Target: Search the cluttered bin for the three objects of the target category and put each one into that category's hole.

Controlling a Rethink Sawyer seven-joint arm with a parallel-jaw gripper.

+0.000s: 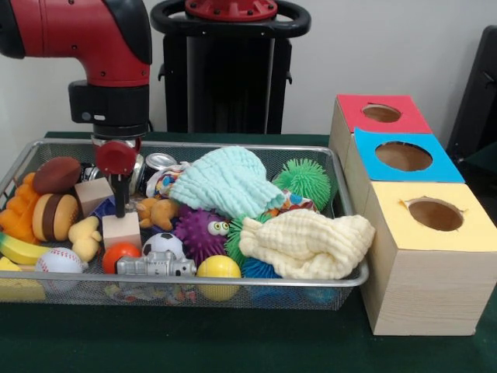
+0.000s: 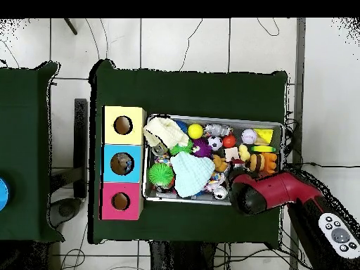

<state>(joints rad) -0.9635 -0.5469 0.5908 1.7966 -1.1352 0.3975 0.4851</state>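
The red arm (image 1: pixel 85 35) bends over the left end of the wire basket (image 1: pixel 353 276) and points straight down. Its gripper (image 1: pixel 120 208) reaches a small wooden block (image 1: pixel 122 230) among the toys, but I cannot tell if it is pinching. Three boxes with holes (image 1: pixel 404 156) stand beside the basket.

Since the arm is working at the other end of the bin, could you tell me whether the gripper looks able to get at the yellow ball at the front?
Probably yes: the yellow ball lies uncovered against the wire bin's front wall, open from above.
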